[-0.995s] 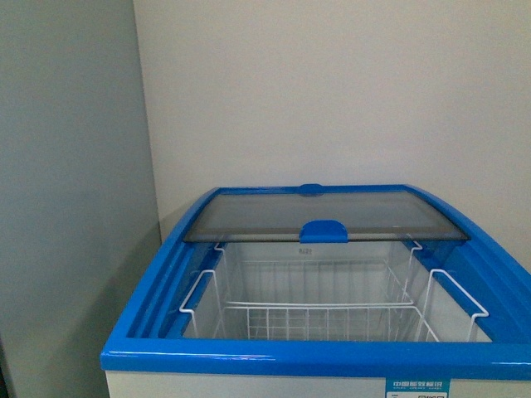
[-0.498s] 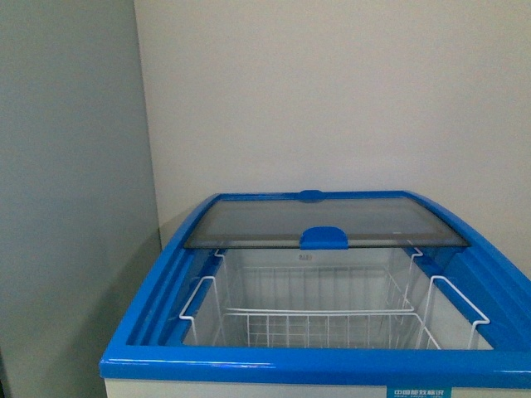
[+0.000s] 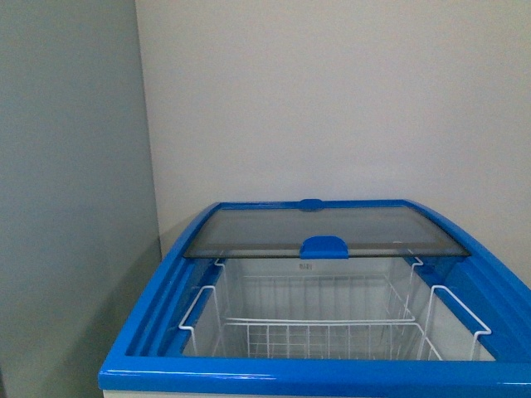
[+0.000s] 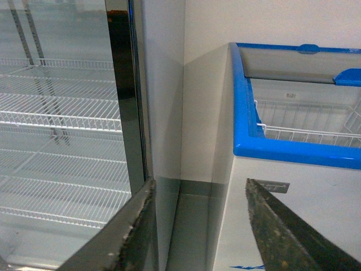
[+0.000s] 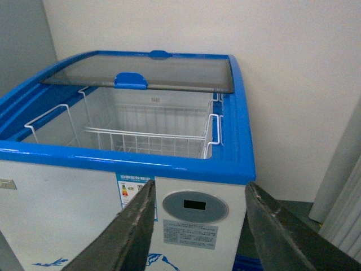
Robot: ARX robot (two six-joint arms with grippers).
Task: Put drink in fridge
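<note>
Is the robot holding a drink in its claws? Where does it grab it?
No. Both claws are open and hold nothing: the left claw and the right claw have only air between their fingers. The fridge stands open ahead.

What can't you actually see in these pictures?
- The drink: in no view. Both tools, left and right, are open with nothing between them.
- The fridge floor: cut off by the front rim in the front view.
- The label text: too small in the right wrist view.
- The cooler: cut by the frame's edge in the left wrist view.
</note>
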